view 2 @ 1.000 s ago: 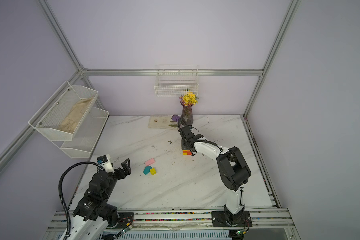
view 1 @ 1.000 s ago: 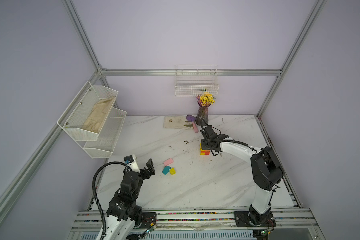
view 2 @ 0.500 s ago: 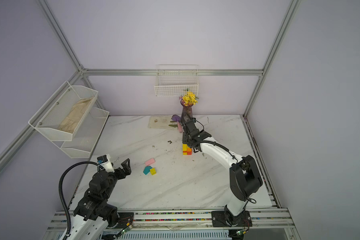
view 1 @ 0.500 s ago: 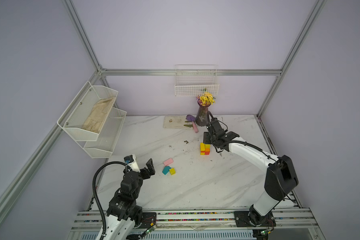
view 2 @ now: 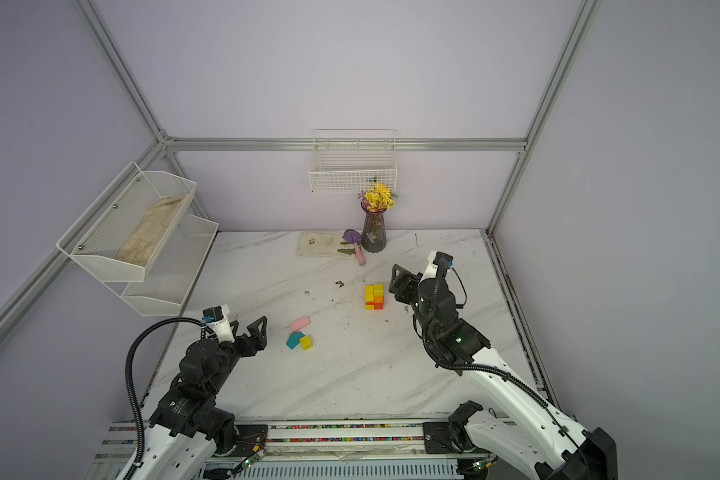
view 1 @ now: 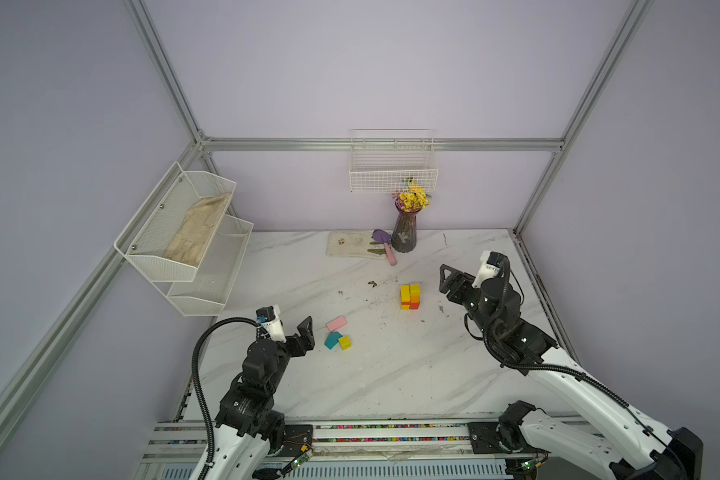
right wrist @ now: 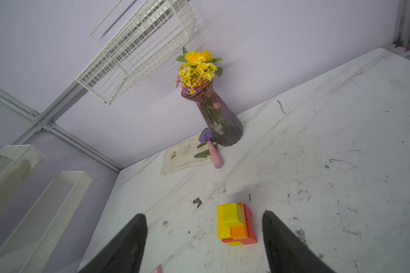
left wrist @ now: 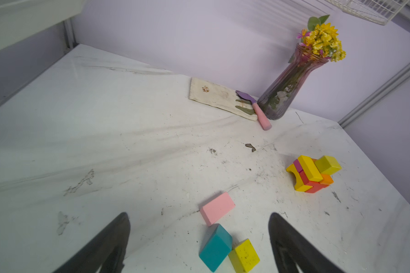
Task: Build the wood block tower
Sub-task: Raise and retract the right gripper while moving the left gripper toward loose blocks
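Marble table (view 1: pixel 391 374) fills the room; left gripper (view 1: pixel 294 328) hangs in front, wide and empty; pink block (view 1: pixel 336 323), teal roof (view 1: pixel 332 340), yellow cube (view 1: pixel 344 342) lie just past it; tower (view 1: pixel 410 297) stands farther back; right gripper (view 1: pixel 454 280) beside it, wide, not touching.

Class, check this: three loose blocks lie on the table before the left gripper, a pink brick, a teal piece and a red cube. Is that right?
Not quite: the third block is a yellow cube, not a red one. The left wrist view shows it lying beside the teal piece, with the pink brick close by, all before the open left gripper.
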{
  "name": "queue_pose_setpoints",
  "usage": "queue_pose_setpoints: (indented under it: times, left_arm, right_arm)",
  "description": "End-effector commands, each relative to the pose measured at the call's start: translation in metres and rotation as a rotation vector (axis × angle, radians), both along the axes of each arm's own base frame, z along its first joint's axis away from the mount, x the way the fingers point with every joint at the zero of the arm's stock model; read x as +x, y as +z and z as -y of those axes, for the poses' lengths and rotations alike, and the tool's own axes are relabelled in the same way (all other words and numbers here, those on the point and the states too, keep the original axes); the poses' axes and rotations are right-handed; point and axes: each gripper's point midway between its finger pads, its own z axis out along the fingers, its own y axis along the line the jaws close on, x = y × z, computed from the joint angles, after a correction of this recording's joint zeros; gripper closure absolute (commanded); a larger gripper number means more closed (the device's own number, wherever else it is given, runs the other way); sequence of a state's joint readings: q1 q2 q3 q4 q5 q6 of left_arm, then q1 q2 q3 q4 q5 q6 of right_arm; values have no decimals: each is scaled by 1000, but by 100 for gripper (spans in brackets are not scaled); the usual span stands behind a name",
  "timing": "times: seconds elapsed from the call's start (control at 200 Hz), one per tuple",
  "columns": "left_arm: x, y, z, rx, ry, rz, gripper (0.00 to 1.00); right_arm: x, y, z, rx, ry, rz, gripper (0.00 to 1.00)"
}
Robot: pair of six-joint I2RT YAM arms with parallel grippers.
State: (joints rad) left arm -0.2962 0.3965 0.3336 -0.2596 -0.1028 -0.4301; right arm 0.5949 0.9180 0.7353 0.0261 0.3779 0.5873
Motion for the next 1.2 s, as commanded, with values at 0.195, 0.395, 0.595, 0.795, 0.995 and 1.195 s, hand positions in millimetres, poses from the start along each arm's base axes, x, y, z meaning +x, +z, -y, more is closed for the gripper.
queue_pose_setpoints:
  times: [0.195, 0.395, 0.595, 0.795, 0.995, 1.195]
  left_arm:
    - [-6, -2, 81, -17, -381, 33, 18]
    - [-21, -37, 110, 11, -492, 10, 22]
    - [-28, -42, 122, 32, -550, 26, 22]
    - [-23, -58, 122, 46, -526, -33, 21]
    - [-11, -70, 123, 88, -486, -101, 20]
    - [-3, -83, 128, 116, -479, -160, 20]
  right_arm:
    - [22, -38, 44, -138, -242, 40, 19]
    - [31, -75, 91, -163, -399, 27, 19]
    - [39, -88, 117, -91, -416, 35, 19]
    - [53, -97, 109, -100, -389, 7, 23]
    - [52, -97, 108, -94, -381, 13, 22]
    - [54, -99, 105, -98, -369, 6, 23]
